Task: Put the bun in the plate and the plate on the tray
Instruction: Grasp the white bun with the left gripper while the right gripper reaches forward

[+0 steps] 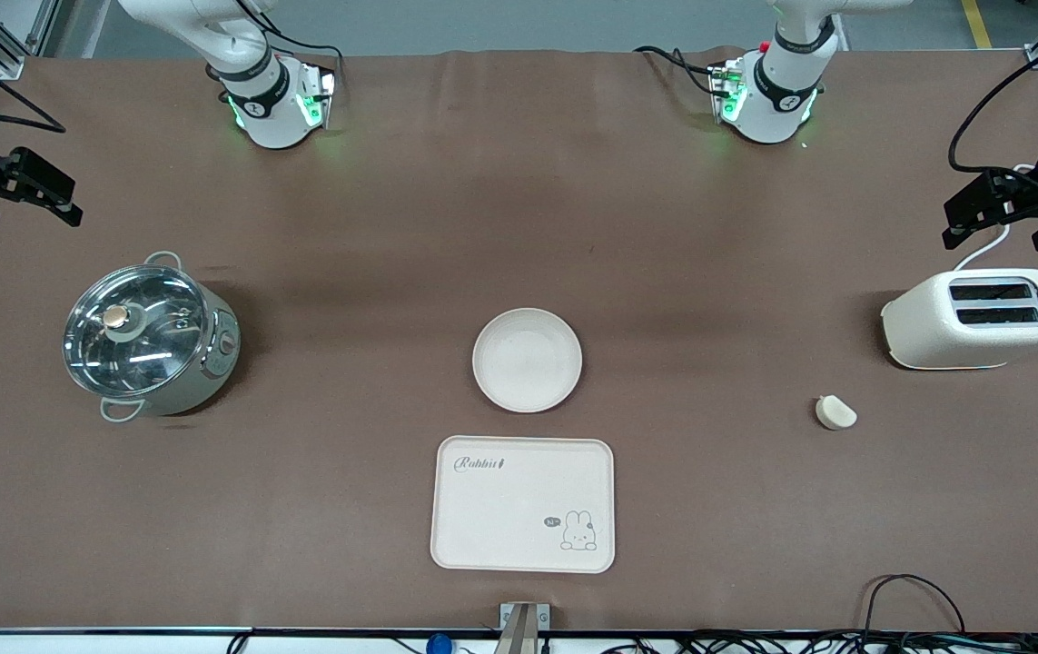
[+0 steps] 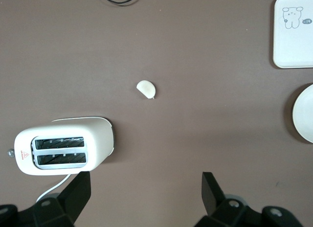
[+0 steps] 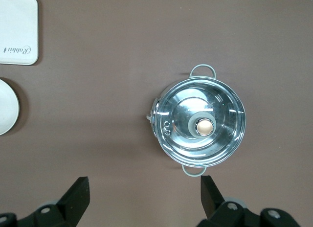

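The bun (image 1: 835,412) lies on the brown table toward the left arm's end, nearer to the front camera than the toaster; it also shows in the left wrist view (image 2: 146,88). The empty round plate (image 1: 527,360) sits mid-table, with the rectangular Rabbit tray (image 1: 519,509) just nearer to the front camera. Plate (image 2: 305,114) and tray (image 2: 293,41) show at the edge of the left wrist view. My left gripper (image 1: 995,238) (image 2: 145,188) is open and empty, up over the table by the toaster. My right gripper (image 1: 28,216) (image 3: 145,190) is open and empty, up over the table by the pot.
A cream toaster (image 1: 977,320) with a white cord stands at the left arm's end. A steel pot with a glass lid (image 1: 151,341) stands at the right arm's end. Cables lie along the table edge nearest the front camera (image 1: 909,590).
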Available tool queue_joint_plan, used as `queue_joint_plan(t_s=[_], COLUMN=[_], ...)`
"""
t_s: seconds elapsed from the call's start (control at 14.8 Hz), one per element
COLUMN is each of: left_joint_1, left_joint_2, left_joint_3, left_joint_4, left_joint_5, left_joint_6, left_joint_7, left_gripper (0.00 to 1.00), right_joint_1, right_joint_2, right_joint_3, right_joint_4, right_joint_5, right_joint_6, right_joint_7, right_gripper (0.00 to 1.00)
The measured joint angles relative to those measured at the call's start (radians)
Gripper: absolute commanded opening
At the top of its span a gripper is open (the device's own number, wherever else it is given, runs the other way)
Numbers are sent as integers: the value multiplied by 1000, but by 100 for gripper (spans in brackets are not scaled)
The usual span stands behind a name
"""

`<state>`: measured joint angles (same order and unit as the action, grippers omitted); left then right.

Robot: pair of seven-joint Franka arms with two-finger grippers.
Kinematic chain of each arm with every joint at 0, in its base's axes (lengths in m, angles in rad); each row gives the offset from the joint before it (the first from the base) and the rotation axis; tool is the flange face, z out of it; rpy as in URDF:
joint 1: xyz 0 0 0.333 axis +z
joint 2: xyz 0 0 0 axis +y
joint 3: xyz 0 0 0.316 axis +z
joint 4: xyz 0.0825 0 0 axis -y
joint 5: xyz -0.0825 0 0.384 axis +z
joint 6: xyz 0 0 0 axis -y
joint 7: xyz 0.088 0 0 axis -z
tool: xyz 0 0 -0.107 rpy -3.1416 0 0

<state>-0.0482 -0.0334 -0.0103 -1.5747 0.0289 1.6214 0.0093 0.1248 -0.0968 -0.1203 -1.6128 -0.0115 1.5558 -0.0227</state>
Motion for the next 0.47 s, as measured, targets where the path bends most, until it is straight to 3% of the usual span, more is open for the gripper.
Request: queue_joint_plan(t_s=[0.34,0.47], left_joint_1=[2,15], left_joint_2=[8,57], left_joint_3=[1,4], left_joint_4=[5,-16], left_joint_5=[0,0], left_joint_6=[-7,-21], left_joint_7=[0,-2], left_gripper=[100,100], right_joint_1=[-1,-5], right_joint_2=[0,0], right_joint_3=[-1,-6], right_joint_4=[0,0], right_joint_5=[15,51], right_joint_6=[0,0], right_joint_7=[0,0], right_gripper=[100,100])
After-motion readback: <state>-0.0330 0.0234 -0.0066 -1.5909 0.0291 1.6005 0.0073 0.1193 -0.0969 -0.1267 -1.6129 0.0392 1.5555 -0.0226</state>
